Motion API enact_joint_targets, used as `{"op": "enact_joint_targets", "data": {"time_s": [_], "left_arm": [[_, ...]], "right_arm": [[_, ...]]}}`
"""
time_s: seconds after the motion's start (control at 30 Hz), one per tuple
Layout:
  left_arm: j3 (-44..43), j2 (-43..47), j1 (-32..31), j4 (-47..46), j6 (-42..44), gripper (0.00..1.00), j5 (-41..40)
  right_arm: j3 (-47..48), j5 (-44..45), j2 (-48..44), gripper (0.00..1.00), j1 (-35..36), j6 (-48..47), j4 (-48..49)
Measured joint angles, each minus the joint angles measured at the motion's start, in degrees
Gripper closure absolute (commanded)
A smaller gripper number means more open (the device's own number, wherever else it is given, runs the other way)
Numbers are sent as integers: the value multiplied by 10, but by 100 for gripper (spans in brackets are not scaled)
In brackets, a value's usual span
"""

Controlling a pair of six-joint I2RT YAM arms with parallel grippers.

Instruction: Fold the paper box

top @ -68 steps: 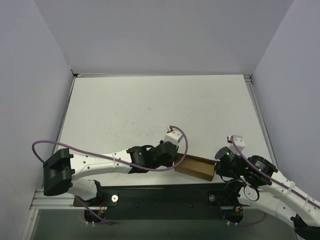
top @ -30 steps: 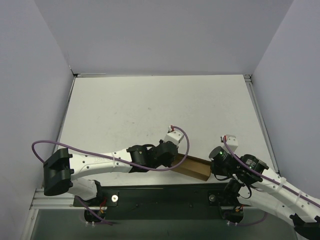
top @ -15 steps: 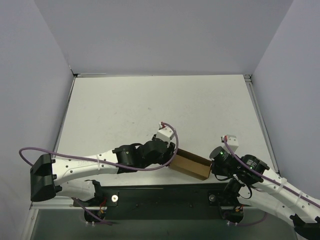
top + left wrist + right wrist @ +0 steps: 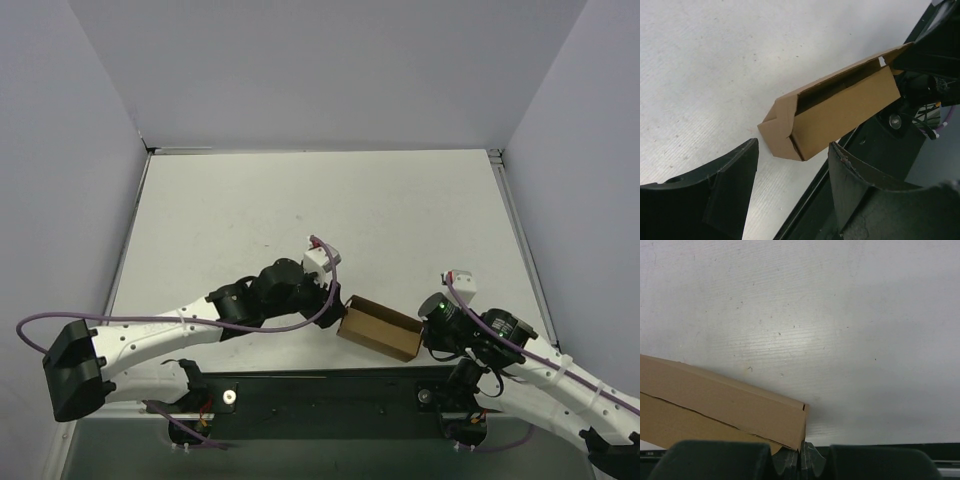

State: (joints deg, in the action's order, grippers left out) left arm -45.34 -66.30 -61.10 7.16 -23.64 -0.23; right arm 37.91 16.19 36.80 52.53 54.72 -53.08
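The paper box point(image 4: 379, 329) — light, thin card, easily crushed — is found at the desk's point(image 4: 300, 200) near edge, its right end pinched in the closed right hand point(image 4: 801, 455). The left hand point(image 4: 336, 303) is held open just off its left end. Folded edges are judged the firmest hold.

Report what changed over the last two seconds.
The left gripper opened, let go of the paper box at its left end and pulled back leftward, clear of it. The right gripper closed on the box's right end, and the box kept roughly its place at the near edge of the table.
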Motion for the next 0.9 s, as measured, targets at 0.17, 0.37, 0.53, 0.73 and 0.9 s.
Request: {"op": "enact_joint_targets", "data": {"time_s": [0.17,0.37,0.53,0.73,0.9], "left_arm": [[0,-21,0,-21,5,29,36],[0,-40,0,-24,1,28,35],[11,-51,0,-51,-1,28,35],[16,-97,-1,-82,-3,30,39],[22,-119,-7,-89,-10,38,39]], "right_arm": [[0,0,5,100,0,-2,0],[3,0,6,100,0,-4,-2],[7,0,10,100,0,-4,-3],[7,-2,12,100,0,-4,-3],[8,-2,13,100,0,-5,-3]]}}
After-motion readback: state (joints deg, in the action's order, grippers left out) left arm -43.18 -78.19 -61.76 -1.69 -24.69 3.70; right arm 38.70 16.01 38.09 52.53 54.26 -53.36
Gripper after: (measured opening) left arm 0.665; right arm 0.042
